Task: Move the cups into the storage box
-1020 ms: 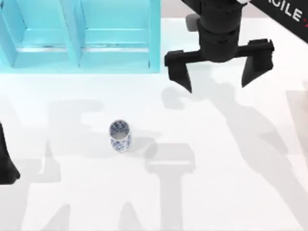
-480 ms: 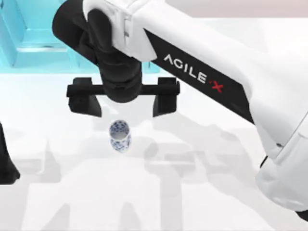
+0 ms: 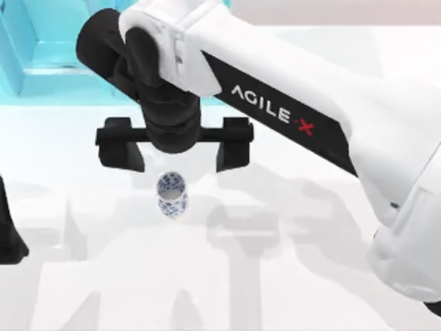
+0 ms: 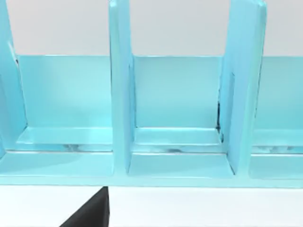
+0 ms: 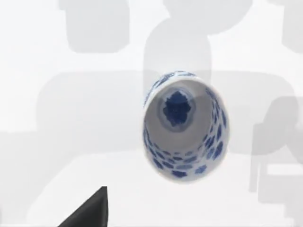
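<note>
One white cup with a dark-blue floral pattern (image 3: 171, 194) stands upright on the white table, a little left of centre. My right gripper (image 3: 175, 153) hangs open just behind and above it, its two black fingers spread wider than the cup and nothing between them. The right wrist view looks down into the cup (image 5: 183, 126), with one black fingertip (image 5: 87, 210) at the edge. The light-blue storage box (image 3: 52, 52) stands at the back left, partly covered by my right arm. Its open compartments face the left wrist view (image 4: 177, 113). My left gripper (image 3: 8, 238) is parked at the table's left edge.
The right arm's white forearm (image 3: 324, 131) stretches from the lower right across the table to the back left, throwing shadows around the cup. Upright dividers (image 4: 120, 94) split the box into compartments. Bare white table lies in front of the cup.
The right arm swung from the back right across to the left and now hovers over the cup. In the last half second it barely shifted. The cup has not moved.
</note>
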Robot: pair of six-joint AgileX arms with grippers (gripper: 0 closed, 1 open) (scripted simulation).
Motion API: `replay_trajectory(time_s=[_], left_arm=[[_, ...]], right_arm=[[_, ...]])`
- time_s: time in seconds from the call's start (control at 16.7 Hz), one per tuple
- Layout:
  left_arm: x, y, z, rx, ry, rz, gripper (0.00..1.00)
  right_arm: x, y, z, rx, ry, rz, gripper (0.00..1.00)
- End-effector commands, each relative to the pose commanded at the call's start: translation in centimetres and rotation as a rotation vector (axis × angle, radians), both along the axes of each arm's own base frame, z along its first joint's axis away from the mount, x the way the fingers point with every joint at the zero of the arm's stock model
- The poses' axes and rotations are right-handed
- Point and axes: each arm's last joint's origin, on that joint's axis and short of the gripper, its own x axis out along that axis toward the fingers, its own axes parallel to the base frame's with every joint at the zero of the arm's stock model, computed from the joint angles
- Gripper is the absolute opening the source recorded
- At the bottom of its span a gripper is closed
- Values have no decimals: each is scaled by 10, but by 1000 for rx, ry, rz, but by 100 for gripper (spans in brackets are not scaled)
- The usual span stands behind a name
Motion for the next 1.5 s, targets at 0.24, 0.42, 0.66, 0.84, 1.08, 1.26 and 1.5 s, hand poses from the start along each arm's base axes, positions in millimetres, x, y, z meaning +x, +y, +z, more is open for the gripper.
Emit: replay_trajectory(time_s=[0.24, 0.42, 0.66, 0.84, 1.08, 1.26, 1.5], left_arm=[[0, 0, 0, 0, 0, 0, 100], [0, 0, 0, 0, 0, 0, 100], [0, 0, 0, 0, 0, 0, 100], [0, 0, 0, 0, 0, 0, 100], [0, 0, 0, 0, 0, 0, 100], [0, 0, 0, 0, 0, 0, 100], [0, 0, 0, 0, 0, 0, 100]], right_arm=[[9, 1, -40, 1, -1, 0, 100], [13, 0, -71, 2, -1, 0, 100], [14, -1, -82, 1, -1, 0, 100], [14, -1, -82, 1, -1, 0, 92], [14, -1, -82, 1, -1, 0, 62], [14, -1, -82, 1, -1, 0, 40], [14, -1, -82, 1, -1, 0, 10]])
